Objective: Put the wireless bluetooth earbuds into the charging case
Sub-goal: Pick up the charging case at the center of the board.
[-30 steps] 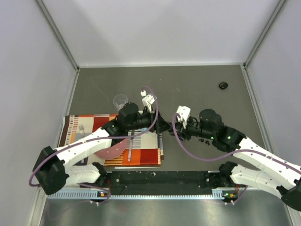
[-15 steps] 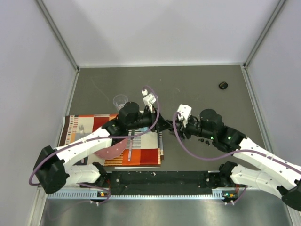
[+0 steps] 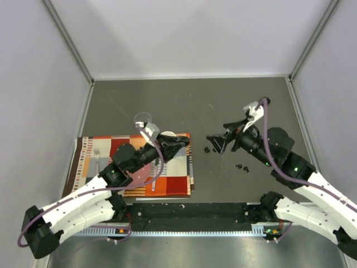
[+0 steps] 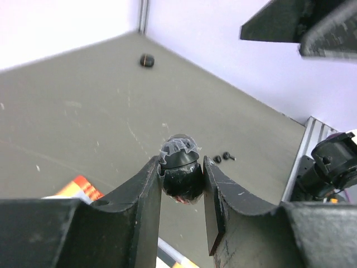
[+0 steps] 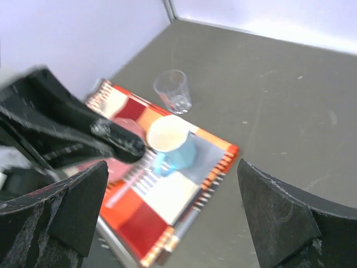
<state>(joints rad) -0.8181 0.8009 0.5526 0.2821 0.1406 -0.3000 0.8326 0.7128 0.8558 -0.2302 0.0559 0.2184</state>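
Left gripper (image 3: pixel 181 144): raised over the far right corner of the striped placemat (image 3: pixel 175 184), jaws clamped on a small dark rounded charging case (image 4: pixel 179 170) with a pale, ragged-looking upper edge; the case sits between the two fingertips, clear of the bench (image 3: pixel 223 106). Right gripper (image 3: pixel 218 143): jaws wide apart, holding nothing, hovering over bare bench just right of the placemat and facing the left gripper. Wireless bluetooth earbuds, four tiny black buds, all loose on the bench: one pair (image 3: pixel 211 149) below the right gripper's open fingers, just off the placemat's right edge; the other pair (image 3: pixel 242 167) nearer the arm bases, beside the right arm. None is in the held case. Second black oval case (image 4: pixel 146 60): on the bench near the far right corner, well apart from everything else. On or by the placemat: blue mug (image 5: pixel 177 149) with white interior at the far right corner, clear glass (image 3: pixel 143 119) just beyond the far edge, pink plate (image 3: pixel 131 180) partly under the left arm, fork (image 3: pixel 96 154) at the left end.
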